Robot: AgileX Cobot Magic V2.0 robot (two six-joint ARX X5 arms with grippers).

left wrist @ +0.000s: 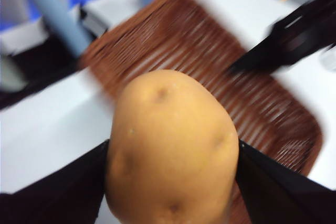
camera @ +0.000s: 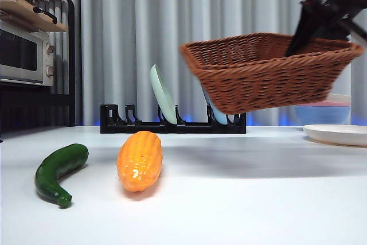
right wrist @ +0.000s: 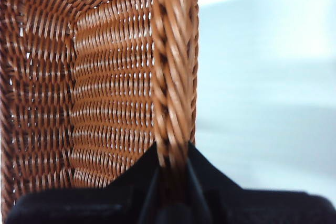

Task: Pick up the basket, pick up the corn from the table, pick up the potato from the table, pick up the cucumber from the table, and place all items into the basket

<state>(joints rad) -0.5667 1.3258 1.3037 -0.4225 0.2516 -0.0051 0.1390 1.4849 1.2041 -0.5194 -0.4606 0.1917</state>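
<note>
Above the wide white flat tabletop [camera: 241, 199], the brown woven wicker basket [camera: 269, 73] is held clear of the surface, tilted, by the right gripper [right wrist: 172, 153], whose black jaws are clamped across the braided rim. A stiff but light body is judged here; the rim is the sound place for a pinch, though held at one edge the basket may swing or sag.

Left of the basket and higher, the smooth tan oval potato [left wrist: 170, 150] is gripped at its sides between the jaws of the left gripper [left wrist: 170, 182]. A firm, rounded, matte skin is judged; slip is possible if the hold is not across the middle.

Below and left of the basket, the stubby ridged orange-yellow corn cob [camera: 140, 160] lies on the tabletop; its glossy kernels suggest a grip across its width. Further left lies the dark green glossy curved cucumber [camera: 58, 173], slim and probably slippery.

Behind the basket, a black dish rack [camera: 172, 124] with upright plates is set before grey curtains.
</note>
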